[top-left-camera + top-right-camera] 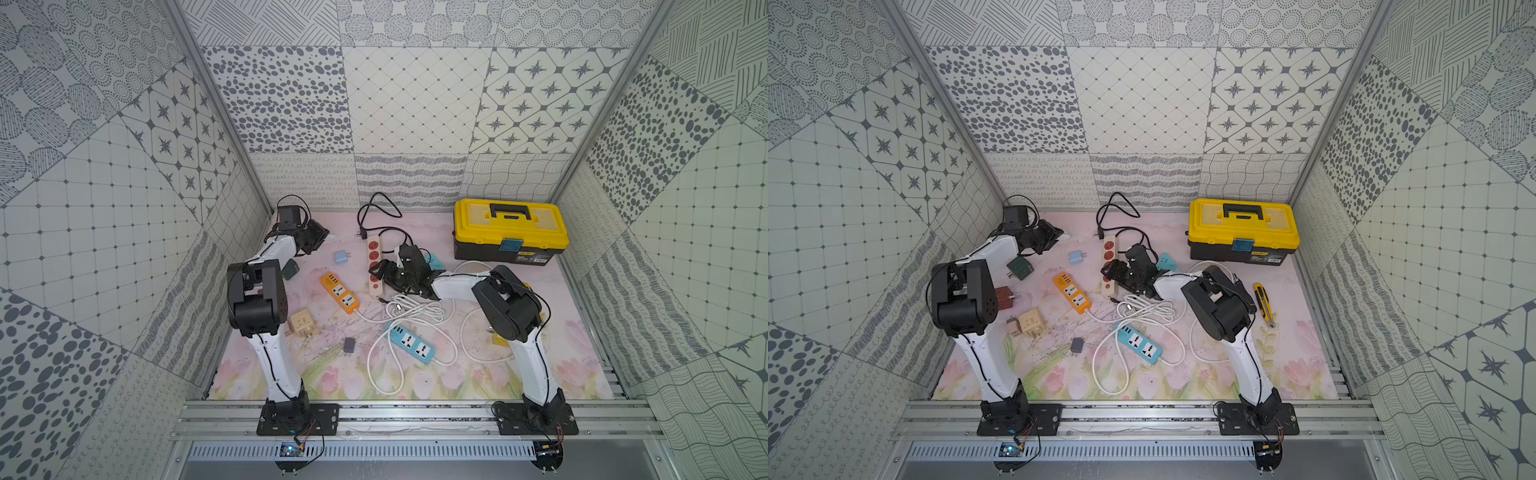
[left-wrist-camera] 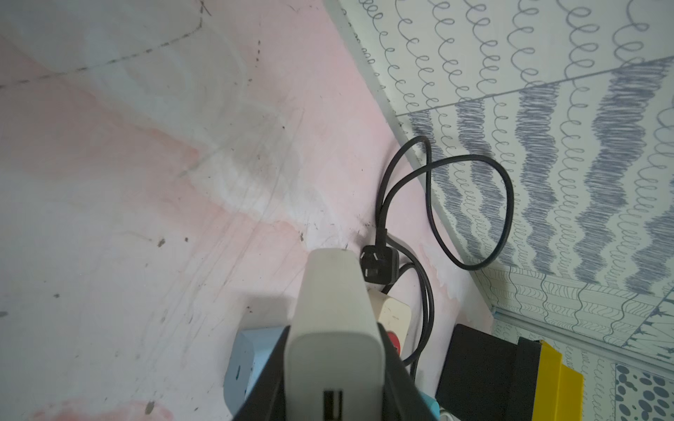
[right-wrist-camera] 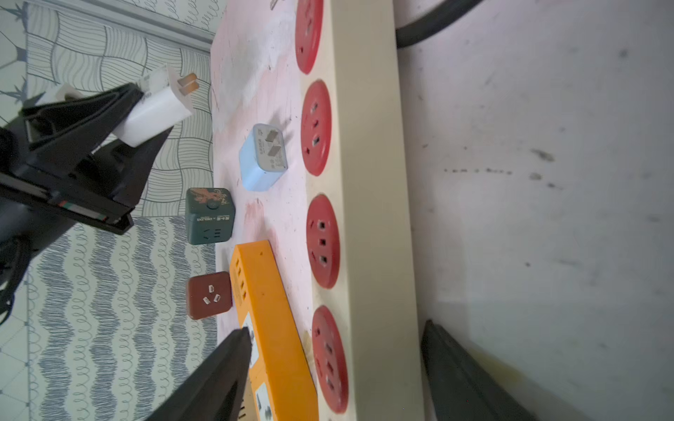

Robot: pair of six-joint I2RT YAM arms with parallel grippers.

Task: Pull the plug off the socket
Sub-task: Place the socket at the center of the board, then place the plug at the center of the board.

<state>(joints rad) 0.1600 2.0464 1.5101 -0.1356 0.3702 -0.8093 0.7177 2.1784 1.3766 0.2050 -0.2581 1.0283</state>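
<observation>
left tool (image 3: 153, 113) half hides white plug (image 3: 166, 100)

I count three power strips: cream strip (image 1: 1108, 249), orange strip (image 1: 1072, 293), blue strip (image 1: 1139, 343). Three chargers: white charger (image 3: 153, 113), light blue charger (image 1: 1076, 256), dark grey charger (image 1: 1076, 345). Three cube adapters: dark green cube (image 1: 1020, 267), brown-red cube (image 1: 1003, 298), beige cube (image 1: 1032, 322); one small tan adapter (image 1: 1014, 327). One yellow toolbox (image 1: 1241, 228), one utility knife (image 1: 1264, 303), one black plug (image 2: 377, 264).

The floral tabletop (image 1: 332, 382) bears a cream power strip (image 1: 372, 249), an orange strip (image 1: 340, 293) and a yellow toolbox (image 1: 510, 230).
</observation>
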